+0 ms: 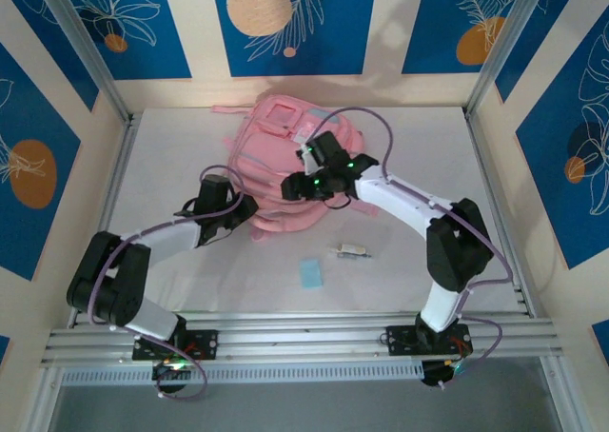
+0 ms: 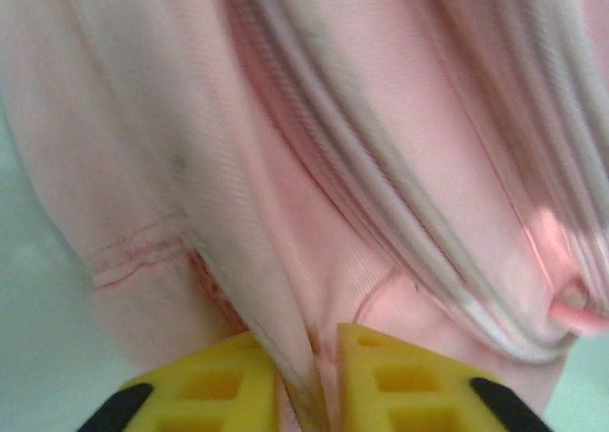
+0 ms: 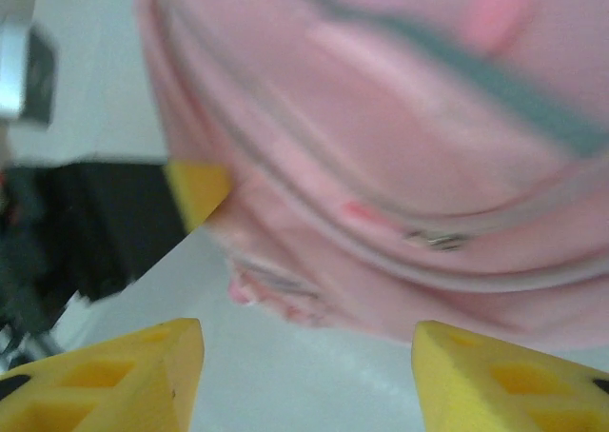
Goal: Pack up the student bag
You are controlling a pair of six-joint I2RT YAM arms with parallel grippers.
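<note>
Yellow left gripper (image 2: pixel 306 361) fingers (image 2: pixel 224 380), low in frame, barely pinch a student bag (image 2: pixel 314 166) fold that could slip, while the right gripper (image 3: pixel 306 346) gapes wide, empty.

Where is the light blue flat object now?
In the top external view, the light blue flat object lies on the table, about centred left to right, on the near side of the pink backpack and left of a small whitish item.

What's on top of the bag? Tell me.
The right gripper hangs open above the near part of the bag, its arm covering fabric there. The left gripper pinches a fold at the near edge. Nothing loose shows on top.
</note>
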